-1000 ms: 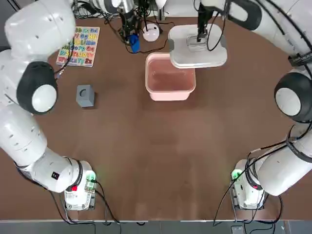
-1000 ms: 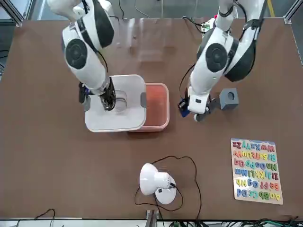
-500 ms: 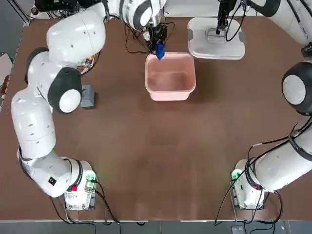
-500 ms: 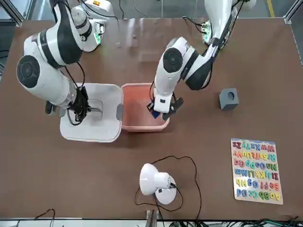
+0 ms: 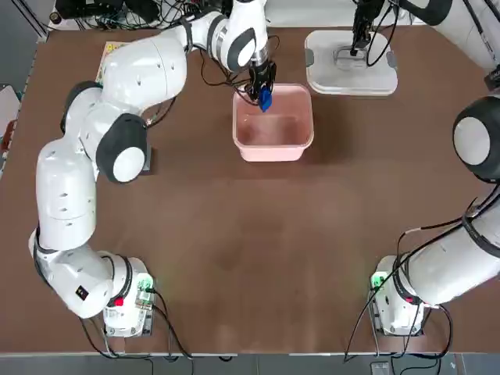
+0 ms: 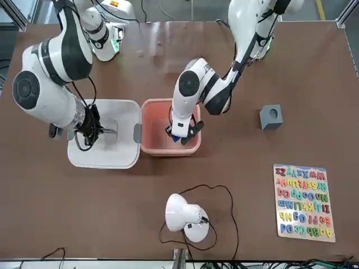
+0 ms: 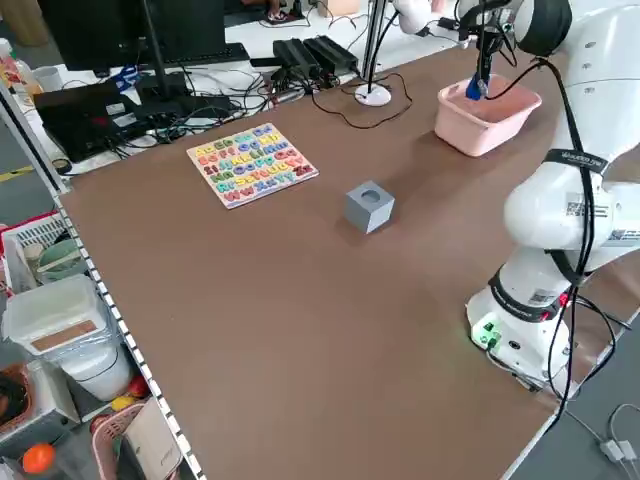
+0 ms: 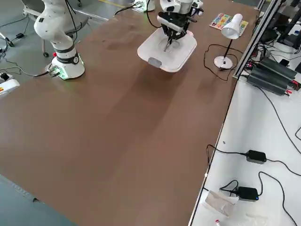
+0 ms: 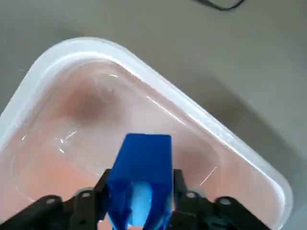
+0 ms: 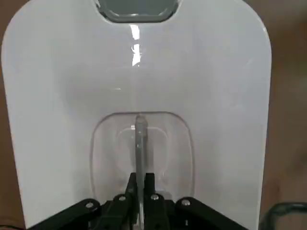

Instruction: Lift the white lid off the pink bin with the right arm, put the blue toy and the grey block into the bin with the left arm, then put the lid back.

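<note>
Since the earlier frame, the blue toy (image 5: 264,98) has been carried over the pink bin (image 5: 273,148), pinched by the left gripper (image 5: 263,92). Seen frontally, the white lid (image 6: 104,157) is gripped at its handle by the right gripper (image 6: 90,134); grey block (image 6: 271,117) untouched. Release is judged next.

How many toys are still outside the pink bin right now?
1. The grey block sits alone on the table, on the left arm's side. The blue toy is held by the left gripper over the pink bin, not yet released.
</note>
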You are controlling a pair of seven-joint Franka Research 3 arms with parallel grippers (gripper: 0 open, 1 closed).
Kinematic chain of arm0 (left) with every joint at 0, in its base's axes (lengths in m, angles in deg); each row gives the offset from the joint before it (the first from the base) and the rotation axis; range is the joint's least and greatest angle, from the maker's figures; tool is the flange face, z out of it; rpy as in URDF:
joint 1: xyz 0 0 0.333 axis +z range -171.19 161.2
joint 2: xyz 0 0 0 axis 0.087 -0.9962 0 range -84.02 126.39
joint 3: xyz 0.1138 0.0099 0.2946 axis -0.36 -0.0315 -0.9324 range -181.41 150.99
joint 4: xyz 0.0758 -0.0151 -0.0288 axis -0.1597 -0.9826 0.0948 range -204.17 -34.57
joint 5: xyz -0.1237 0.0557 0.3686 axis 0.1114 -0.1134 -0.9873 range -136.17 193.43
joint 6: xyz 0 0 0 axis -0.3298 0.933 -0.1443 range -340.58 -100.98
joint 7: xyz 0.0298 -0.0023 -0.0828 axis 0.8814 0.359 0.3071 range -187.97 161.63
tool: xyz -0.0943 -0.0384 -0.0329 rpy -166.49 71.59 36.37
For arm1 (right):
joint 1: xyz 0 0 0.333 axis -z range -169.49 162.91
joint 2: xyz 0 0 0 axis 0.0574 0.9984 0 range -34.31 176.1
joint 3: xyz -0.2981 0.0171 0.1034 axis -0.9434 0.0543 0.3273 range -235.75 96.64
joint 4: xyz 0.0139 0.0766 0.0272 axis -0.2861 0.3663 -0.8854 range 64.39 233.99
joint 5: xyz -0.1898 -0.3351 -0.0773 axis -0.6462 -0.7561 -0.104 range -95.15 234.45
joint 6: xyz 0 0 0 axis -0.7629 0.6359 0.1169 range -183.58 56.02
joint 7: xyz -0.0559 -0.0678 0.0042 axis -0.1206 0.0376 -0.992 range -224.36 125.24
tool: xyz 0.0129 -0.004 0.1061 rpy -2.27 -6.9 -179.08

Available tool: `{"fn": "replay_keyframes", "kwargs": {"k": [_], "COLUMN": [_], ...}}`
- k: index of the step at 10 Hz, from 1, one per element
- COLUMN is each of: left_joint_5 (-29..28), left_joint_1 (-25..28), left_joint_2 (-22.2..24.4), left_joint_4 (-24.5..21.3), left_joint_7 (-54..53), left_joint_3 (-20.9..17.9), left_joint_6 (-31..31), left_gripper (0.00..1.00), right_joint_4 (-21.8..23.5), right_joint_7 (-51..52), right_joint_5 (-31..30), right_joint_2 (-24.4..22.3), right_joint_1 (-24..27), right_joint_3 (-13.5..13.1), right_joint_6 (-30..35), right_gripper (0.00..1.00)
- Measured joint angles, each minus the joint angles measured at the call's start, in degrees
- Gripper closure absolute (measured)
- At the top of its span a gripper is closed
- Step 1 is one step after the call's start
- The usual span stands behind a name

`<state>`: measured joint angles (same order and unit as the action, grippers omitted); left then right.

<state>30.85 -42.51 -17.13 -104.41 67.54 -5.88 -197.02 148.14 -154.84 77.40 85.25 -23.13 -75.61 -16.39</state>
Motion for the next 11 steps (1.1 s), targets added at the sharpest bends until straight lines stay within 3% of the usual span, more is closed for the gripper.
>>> {"fn": "replay_keyframes", "kwargs": {"k": [2,4,6,8,11], "left_joint_5": [-0.27,-0.78,-0.95,-1.10,-4.28], "left_joint_1": [0.53,3.06,9.50,17.12,26.98], "left_joint_2": [0.85,3.11,7.53,14.26,26.51], "left_joint_4": [0.52,0.50,-2.16,-11.32,-34.07], "left_joint_7": [-0.18,-3.84,-12.97,-25.10,-39.66], "left_joint_3": [-0.23,-0.45,-0.45,-0.46,-0.45], "left_joint_6": [0.63,6.50,12.41,11.40,-0.21], "left_gripper": [0.15,0.12,0.12,0.12,0.13], "right_joint_4": [0.00,0.00,0.00,0.00,-0.02], "right_joint_7": [0.03,0.06,0.14,0.24,0.36], "right_joint_5": [0.00,0.00,0.00,0.00,0.00], "right_joint_2": [0.00,0.00,0.00,0.00,-0.01], "right_joint_1": [0.00,0.01,0.02,0.02,0.05], "right_joint_3": [0.19,0.25,0.36,0.43,0.46], "right_joint_6": [-0.01,-0.01,-0.01,-0.04,-0.11], "right_gripper": [0.93,0.93,0.93,0.93,0.93]}}
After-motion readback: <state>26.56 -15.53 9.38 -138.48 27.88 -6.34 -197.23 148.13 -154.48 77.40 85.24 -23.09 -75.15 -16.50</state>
